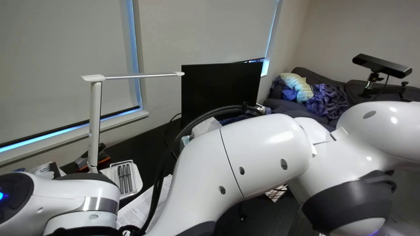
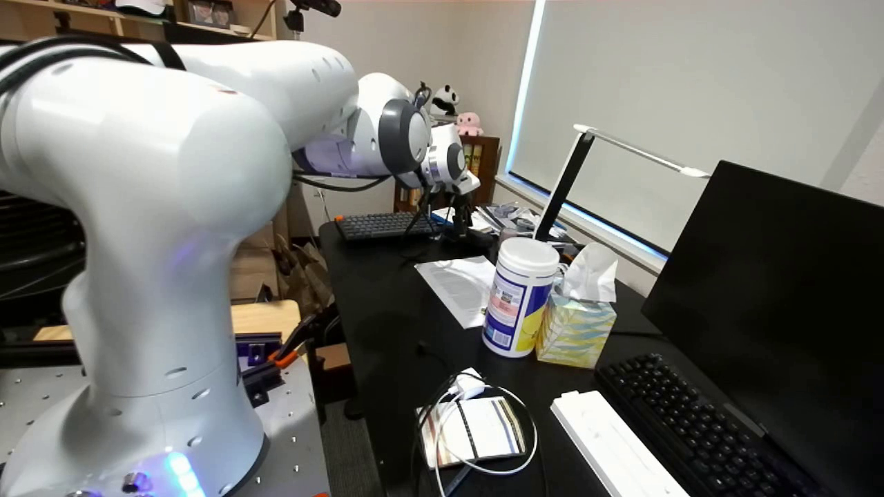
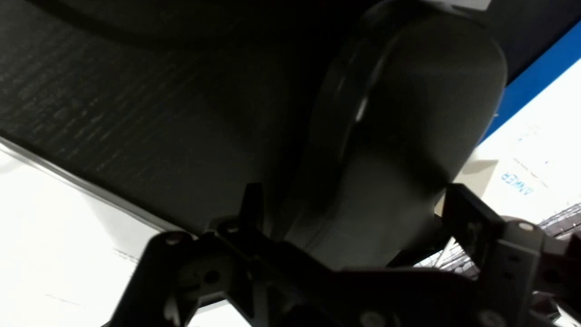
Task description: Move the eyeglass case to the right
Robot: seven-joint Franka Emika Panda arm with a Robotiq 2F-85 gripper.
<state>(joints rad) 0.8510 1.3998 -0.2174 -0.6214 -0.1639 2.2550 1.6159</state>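
The end effector (image 3: pixel 355 195) stands with its fingers (image 3: pixel 472 222) well apart, one to either side of the eyeglass case (image 3: pixel 422 113). In the wrist view the dark case occupies the gap between them, and its rounded end extends past the fingertips toward the upper right. On the right of that view a fingertip meets the outline of the case; whether it touches, or merely overlaps from this angle, cannot be told. On the left, the margin between finger and case is too dark to read.

The case lies on the black table (image 3: pixel 136 118) (wood grain is legible to one side of it). Adjacent items in the same view: a white surface (image 3: pixel 50 236) with faint print on the left, and on the right a white package (image 3: pixel 540 145) with a blue band and the lettering ANKER, partly behind the case.

In an exterior view the arm (image 2: pixel 304 96) reaches over the table, its end effector pointing down at the far end, just beside a grey keyboard (image 2: pixel 383 226). There the fingers and the case are too small and dark to inspect. Nearer the camera are a printed sheet (image 2: pixel 461 284) and, side by side, a white canister (image 2: pixel 514 304) and a tissue box (image 2: pixel 577 331). A desk lamp (image 2: pixel 565 188) and a monitor (image 2: pixel 773 304) appear in both exterior views. In an exterior view a white tray (image 1: pixel 137 180) with dark pens (image 1: pixel 125 178) sits beside the lamp's foot.
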